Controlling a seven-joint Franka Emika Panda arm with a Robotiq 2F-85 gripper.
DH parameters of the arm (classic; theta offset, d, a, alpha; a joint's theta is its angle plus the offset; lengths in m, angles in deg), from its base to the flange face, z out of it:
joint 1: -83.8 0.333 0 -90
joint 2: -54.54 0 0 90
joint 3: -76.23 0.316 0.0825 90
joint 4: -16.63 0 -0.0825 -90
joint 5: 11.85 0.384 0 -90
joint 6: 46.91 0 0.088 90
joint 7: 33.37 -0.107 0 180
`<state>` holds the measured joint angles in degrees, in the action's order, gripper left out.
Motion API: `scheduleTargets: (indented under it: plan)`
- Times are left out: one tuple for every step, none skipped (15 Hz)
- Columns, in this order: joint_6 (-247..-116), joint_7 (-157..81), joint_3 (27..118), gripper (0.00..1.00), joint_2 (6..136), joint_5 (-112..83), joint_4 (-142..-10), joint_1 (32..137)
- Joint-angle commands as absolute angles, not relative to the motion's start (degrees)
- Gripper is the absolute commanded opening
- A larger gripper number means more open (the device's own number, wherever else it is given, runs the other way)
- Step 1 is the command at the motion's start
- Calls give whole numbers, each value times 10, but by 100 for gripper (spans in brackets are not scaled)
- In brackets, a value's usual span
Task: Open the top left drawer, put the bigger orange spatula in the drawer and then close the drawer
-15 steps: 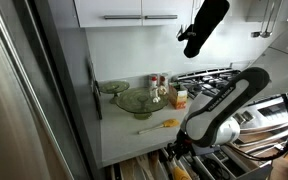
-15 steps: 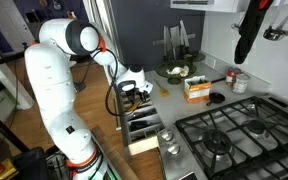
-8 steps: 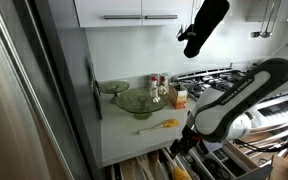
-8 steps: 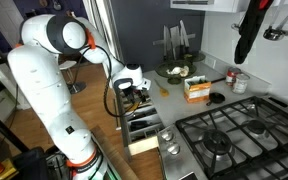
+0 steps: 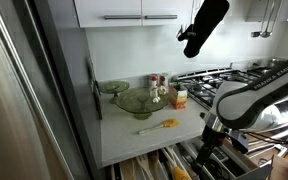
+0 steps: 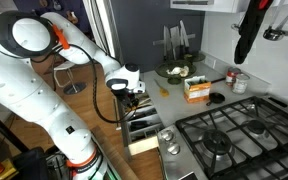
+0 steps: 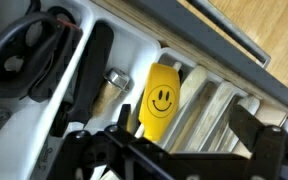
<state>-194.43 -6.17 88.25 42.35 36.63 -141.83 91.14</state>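
The top left drawer (image 7: 220, 98) stands pulled out under the white counter in both exterior views (image 5: 152, 168) (image 6: 144, 128), its divided inside showing. The bigger orange spatula (image 7: 159, 98), with a smiley face on its broad head, lies in one of the drawer's compartments. My gripper (image 7: 189, 132) hangs open just above the drawer with nothing between its fingers; the spatula head sits below, by the left finger (image 7: 122, 128). In both exterior views the gripper (image 5: 206, 153) (image 6: 134, 97) points down over the open drawer.
A slimmer spatula (image 5: 157, 126) lies on the counter near its front edge. A small carton (image 5: 180, 97) (image 6: 195, 88), a glass bowl (image 5: 134, 100) and jars stand further back. A gas hob (image 6: 234, 135) adjoins the drawer. A black oven mitt (image 5: 204, 25) hangs above.
The jaws have opened and let go of the spatula, which now rests in the drawer. The arm has swung back and lifted a little away from the drawer.
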Motion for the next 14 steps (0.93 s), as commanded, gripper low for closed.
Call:
scheduleTargets:
  plan:
    - [-1906, -91, 843, 100, 426, 290, -1417, 912]
    - [-1914, -85, 836, 100, 432, 261, -1416, 910]
    - [-1907, -70, 824, 100, 433, 256, -1415, 914]
    - [-1898, -63, 811, 100, 434, 265, -1415, 917]
    - [-1895, -88, 806, 100, 440, 265, -1415, 914]
    - [-1884, -104, 800, 100, 445, 261, -1415, 909]
    - [-1871, -120, 795, 100, 452, 250, -1415, 903]
    - [-1853, -139, 790, 100, 456, 236, -1415, 898]
    - [-1831, -168, 787, 100, 463, 215, -1415, 890]
    - [-1814, -191, 783, 100, 468, 198, -1415, 883]
    - [-1795, -216, 779, 100, 473, 176, -1415, 876]
    - [-1779, -235, 775, 100, 476, 160, -1415, 871]
    - [-1768, -239, 771, 100, 480, 150, -1414, 867]
    - [-1763, -238, 765, 100, 481, 148, -1414, 862]
